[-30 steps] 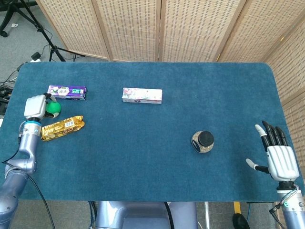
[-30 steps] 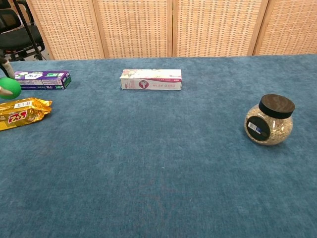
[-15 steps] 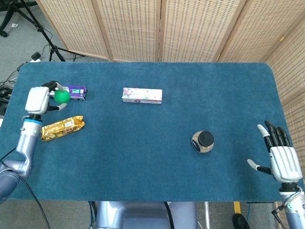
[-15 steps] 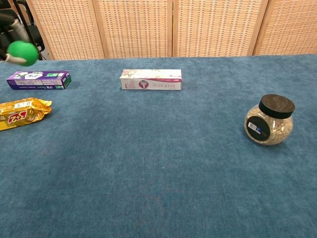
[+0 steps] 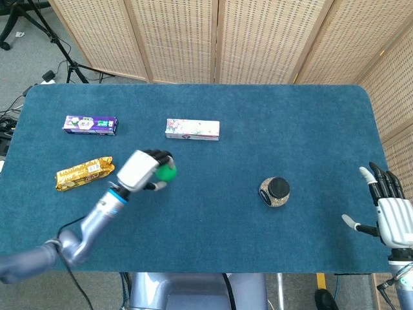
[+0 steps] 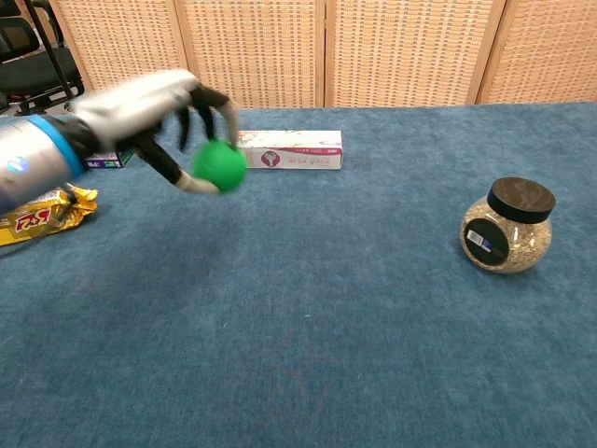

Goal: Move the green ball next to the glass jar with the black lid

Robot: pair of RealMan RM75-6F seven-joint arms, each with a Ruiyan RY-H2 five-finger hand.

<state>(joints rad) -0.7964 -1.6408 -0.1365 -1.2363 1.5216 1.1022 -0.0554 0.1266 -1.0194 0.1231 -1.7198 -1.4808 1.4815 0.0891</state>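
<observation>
My left hand [image 5: 146, 170] [image 6: 159, 121] holds the green ball [image 5: 166, 172] [image 6: 219, 166] in its fingertips above the table, left of centre. The glass jar with the black lid [image 5: 275, 191] [image 6: 508, 227] stands upright on the blue cloth at the right, well away from the ball. My right hand [image 5: 392, 217] hovers open with spread fingers at the table's right front corner, seen only in the head view.
A white and pink box [image 5: 192, 129] [image 6: 287, 149] lies just behind the ball. A purple box [image 5: 90, 124] and a gold snack bar [image 5: 84, 173] [image 6: 37, 214] lie at the left. The blue table [image 5: 226, 239] has folding screens behind it.
My left hand has lifted the green ball from beside the snack bar and carried it rightwards towards the table's middle. My right hand has barely moved.
</observation>
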